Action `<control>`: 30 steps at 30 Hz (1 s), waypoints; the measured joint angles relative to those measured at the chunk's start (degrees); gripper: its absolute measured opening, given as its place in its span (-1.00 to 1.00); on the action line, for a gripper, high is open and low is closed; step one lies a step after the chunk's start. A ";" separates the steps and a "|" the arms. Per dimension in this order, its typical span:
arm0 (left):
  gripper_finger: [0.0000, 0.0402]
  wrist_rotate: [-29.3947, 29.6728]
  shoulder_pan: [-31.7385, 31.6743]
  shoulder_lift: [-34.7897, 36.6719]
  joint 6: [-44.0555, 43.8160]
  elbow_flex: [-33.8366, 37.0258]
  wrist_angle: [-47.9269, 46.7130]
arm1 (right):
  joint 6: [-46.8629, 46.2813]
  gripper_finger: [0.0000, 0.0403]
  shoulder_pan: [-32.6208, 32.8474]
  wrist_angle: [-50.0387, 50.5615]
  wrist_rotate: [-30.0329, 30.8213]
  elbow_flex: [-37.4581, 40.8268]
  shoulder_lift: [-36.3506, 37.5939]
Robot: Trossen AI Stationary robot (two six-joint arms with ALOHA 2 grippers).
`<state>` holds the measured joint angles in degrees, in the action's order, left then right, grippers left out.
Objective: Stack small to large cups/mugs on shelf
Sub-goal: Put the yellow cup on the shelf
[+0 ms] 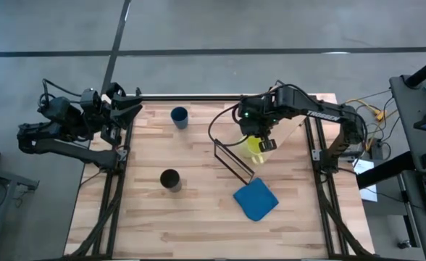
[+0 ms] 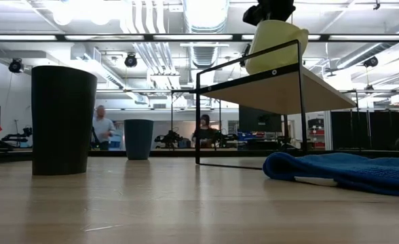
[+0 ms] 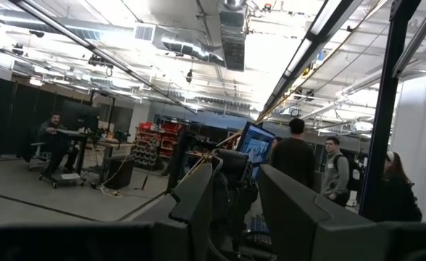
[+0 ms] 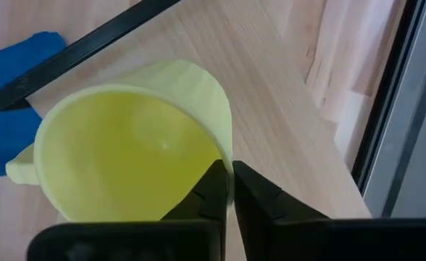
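Note:
The yellow mug [image 1: 254, 147] stands upright at the near-left end of the light-wood shelf [image 1: 285, 141], its base down at the board [image 2: 281, 91]. My right gripper [image 4: 231, 170] is above it, shut on its rim. The dark blue cup [image 1: 179, 116] stands on the table toward the far edge. The black cup [image 1: 170, 179] stands on the table nearer the middle, left of the shelf. My left gripper [image 1: 130, 109] is open at the table's far left corner, away from everything. My right gripper pinches the yellow mug's rim [image 4: 226, 156], one finger [image 4: 211, 194] inside the mug and one [image 4: 260, 203] outside its wall. It comes from above, pointing down. The mug [image 2: 274, 47] is upright, its base at the shelf board; whether it rests there I cannot tell.
A flat blue pad [image 1: 256, 199] lies on the table just near of the shelf's black frame [image 1: 231, 161]. Bare tabletop spreads near and left of the black cup. People show in the room beyond the table's far edge.

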<state>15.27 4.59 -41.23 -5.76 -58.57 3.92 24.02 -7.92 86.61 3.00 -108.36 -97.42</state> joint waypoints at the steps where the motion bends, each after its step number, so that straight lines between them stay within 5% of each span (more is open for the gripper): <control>1: -0.50 0.00 0.00 0.00 0.00 -0.02 -0.02 | -0.17 -0.90 0.00 0.00 -0.01 0.00 -0.19; 13: -0.50 -0.02 -0.01 0.00 0.00 0.00 -0.04 | -1.04 -0.76 0.00 -0.08 0.80 0.13 -3.99; 20: -0.50 -0.02 0.00 0.00 0.02 0.02 -0.04 | -0.84 -0.75 0.02 0.03 8.22 0.13 -4.05; 30: -0.50 -0.02 -0.01 0.00 0.14 0.02 -0.06 | -1.49 -0.75 0.02 2.09 5.76 0.07 -2.37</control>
<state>15.25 4.58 -41.23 -5.62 -58.54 3.87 22.52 -7.90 88.70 8.75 -108.29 -99.79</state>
